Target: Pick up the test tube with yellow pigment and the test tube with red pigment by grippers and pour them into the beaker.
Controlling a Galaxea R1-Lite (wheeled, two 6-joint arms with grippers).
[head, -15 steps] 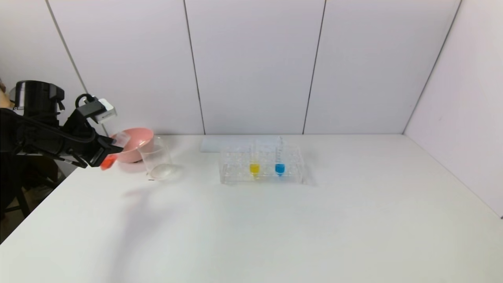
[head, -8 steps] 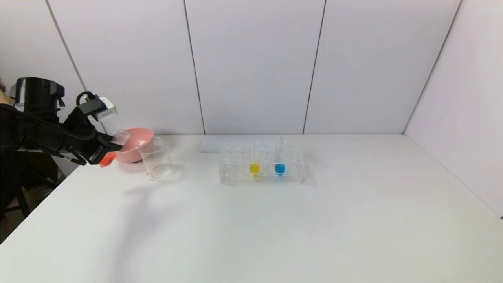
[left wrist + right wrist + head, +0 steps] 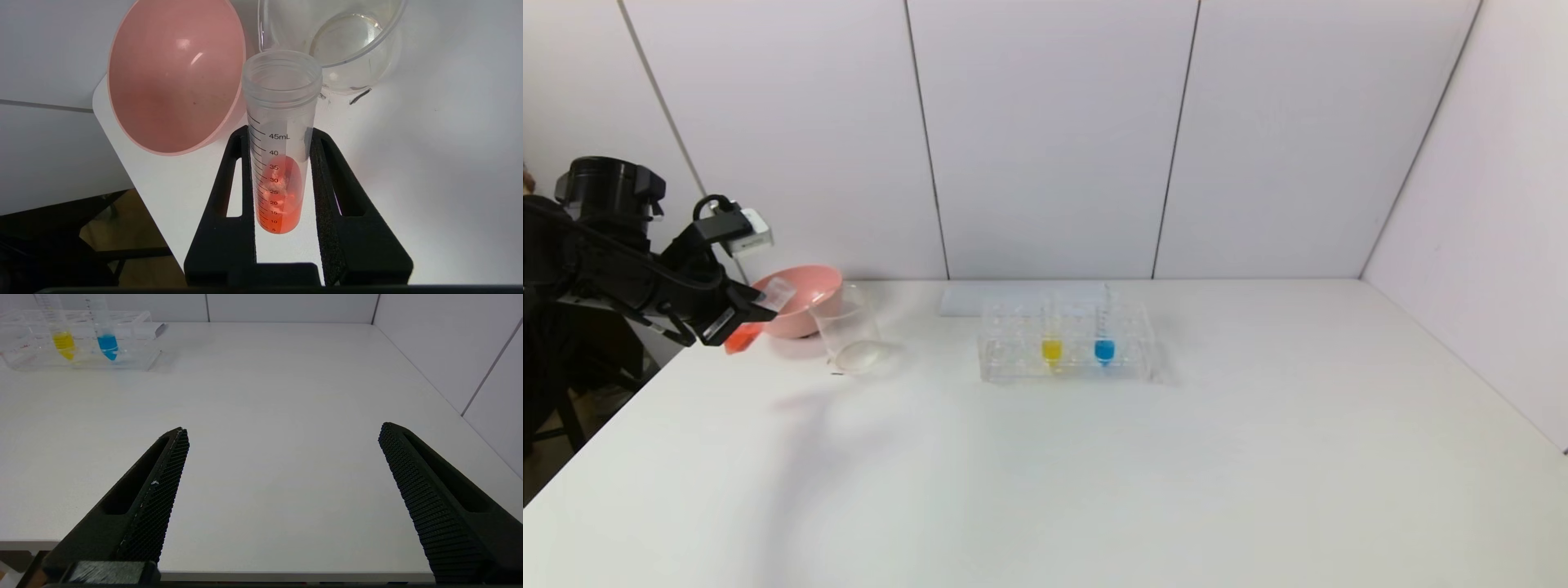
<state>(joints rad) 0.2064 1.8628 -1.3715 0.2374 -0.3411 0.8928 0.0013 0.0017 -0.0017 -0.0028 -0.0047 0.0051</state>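
Head view puts the action at the desk's point(image 3: 1045, 474) far left corner. The left end effector point(image 3: 742, 314) hangs over the left edge, clenched on the red tube point(image 3: 760, 314), which lies tilted with its open mouth aimed toward the pink bowl point(image 3: 805, 286) and its red end low, still over the desk. From the left wrist view, the tube point(image 3: 280, 143) sits pinched between both fingers point(image 3: 229, 196), and the red liquid pools at the closed end, none near the mouth. Just right of the bowl stands the beaker point(image 3: 848, 331), which looks empty; bowl and beaker are close beside each other, and I cannot tell whether they touch.

The step in hand, as I judge it, is the carry to the pour: the red tube is out of the rack but its mouth is not yet over the beaker. The next move calls for a shift rightward past the bowl until the mouth stands above the beaker's rim, then a steeper tilt so the liquid runs out. The risk is pouring into the bowl, since the mouth now points nearer to it.

Farther right, near the desk's far edge at mid-width, the rack point(image 3: 1066, 343) holds the yellow tube point(image 3: 1051, 339) upright, with a blue tube point(image 3: 1104, 339) beside it.

The right end effector point(image 3: 282, 490) hovers released over the desk's near edge, fingers spread wide, holding nothing.
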